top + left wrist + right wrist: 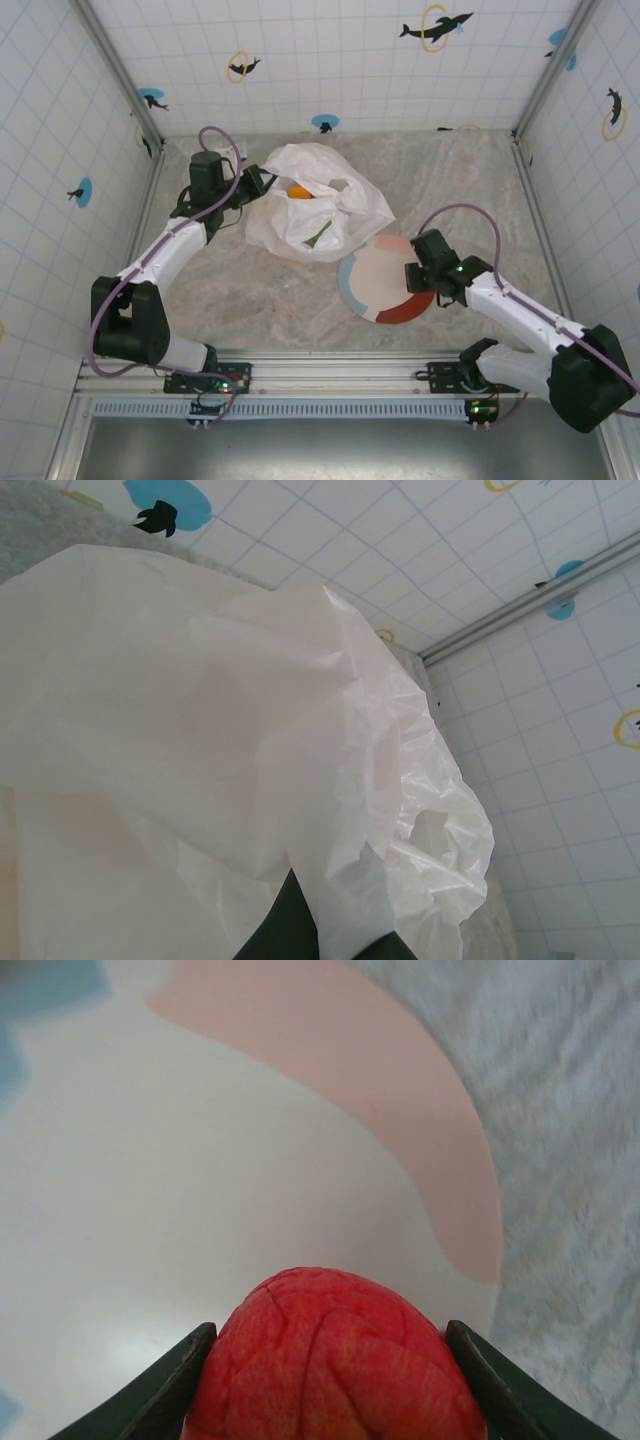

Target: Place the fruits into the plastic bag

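Observation:
The wrinkly white plastic bag (318, 205) lies at the back middle of the table, its mouth held up. An orange (299, 191) and something green show inside it. My left gripper (262, 184) is shut on the bag's left edge; in the left wrist view the bag (250, 740) drapes over my dark fingers (275, 935). My right gripper (421, 277) hovers over the round plate (372, 268), shut on a red apple (335, 1360) that sits between both fingers (165, 1390) in the right wrist view.
The pink, grey and red plate (230, 1160) lies right of centre, touching the bag's lower right corner. Tiled walls with dolphin stickers close in the back and both sides. Bare marbled table (250, 300) lies in front of the bag.

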